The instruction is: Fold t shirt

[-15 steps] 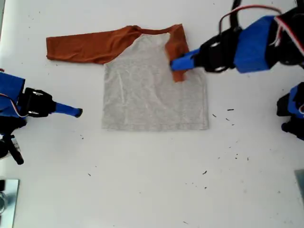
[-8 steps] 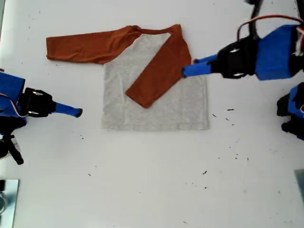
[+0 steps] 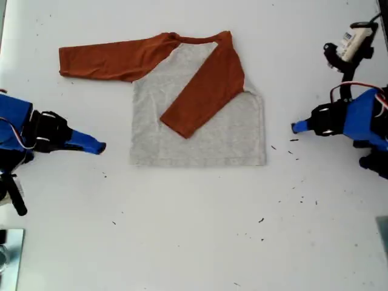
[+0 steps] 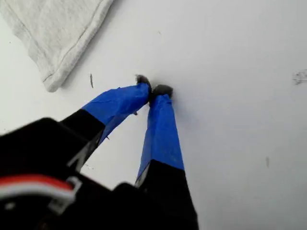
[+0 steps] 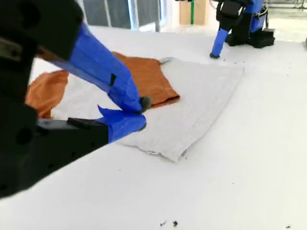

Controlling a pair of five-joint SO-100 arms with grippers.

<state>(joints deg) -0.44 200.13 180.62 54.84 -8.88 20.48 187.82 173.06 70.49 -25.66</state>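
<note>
The t shirt lies flat on the white table, grey body up. One rust-orange sleeve is folded diagonally across the body. The other sleeve stretches out toward the exterior view's left. My first gripper is shut and empty at the exterior view's right, apart from the shirt's hem. In its wrist view the first gripper has its tips on the bare table near a grey shirt corner. My second gripper is shut and empty at the exterior view's left, just off the shirt's edge; from its own camera the second gripper faces across the shirt.
Small dark specks dot the table in front of the shirt. A metal object sits at the exterior view's lower left corner. A blue arm base stands at the exterior view's right edge.
My first gripper let go of the sleeve, which now lies across the grey body, and drew back to the exterior view's right. My second gripper barely shifted.
</note>
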